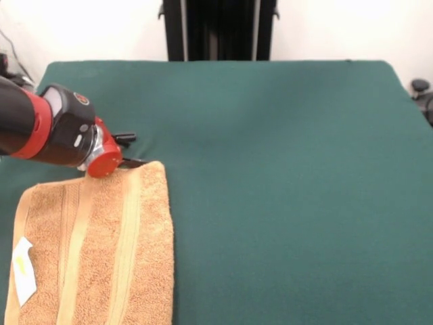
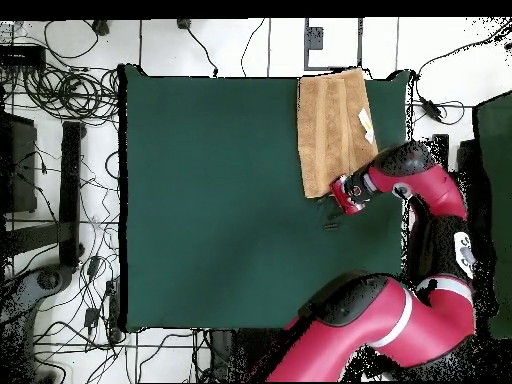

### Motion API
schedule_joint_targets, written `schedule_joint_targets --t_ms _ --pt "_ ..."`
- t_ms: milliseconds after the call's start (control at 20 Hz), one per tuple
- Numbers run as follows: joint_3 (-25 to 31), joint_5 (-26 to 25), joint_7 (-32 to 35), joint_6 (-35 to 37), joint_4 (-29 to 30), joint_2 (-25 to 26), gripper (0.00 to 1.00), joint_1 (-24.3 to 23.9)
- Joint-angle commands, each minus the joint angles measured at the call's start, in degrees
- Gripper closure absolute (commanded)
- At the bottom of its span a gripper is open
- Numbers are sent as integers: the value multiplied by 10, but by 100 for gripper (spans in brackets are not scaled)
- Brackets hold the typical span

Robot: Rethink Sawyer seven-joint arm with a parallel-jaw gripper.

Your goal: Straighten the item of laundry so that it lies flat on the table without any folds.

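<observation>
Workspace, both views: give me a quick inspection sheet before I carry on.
Surface: green table, bare apart from the towel.
Job's things: tan towel spread at one corner of the table, white tag showing, no folds visible; its near end is cut off in the front view.
Clutter: nothing seen on the table.
Gripper: gripper low at the towel's edge; open.
Cables: cables tangled on the floor.
Surroundings: white floor, black stands.
</observation>
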Motion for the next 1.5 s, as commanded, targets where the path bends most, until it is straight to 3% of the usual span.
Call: schedule_joint_targets --t_ms 50,800,1500 --pt "-18 -111 -101 -209 -83 32 0 -48" --pt "-13 -109 -75 -200 -74 29 0 -50" --pt "-6 -119 -90 -262 -34 17 0 -48"
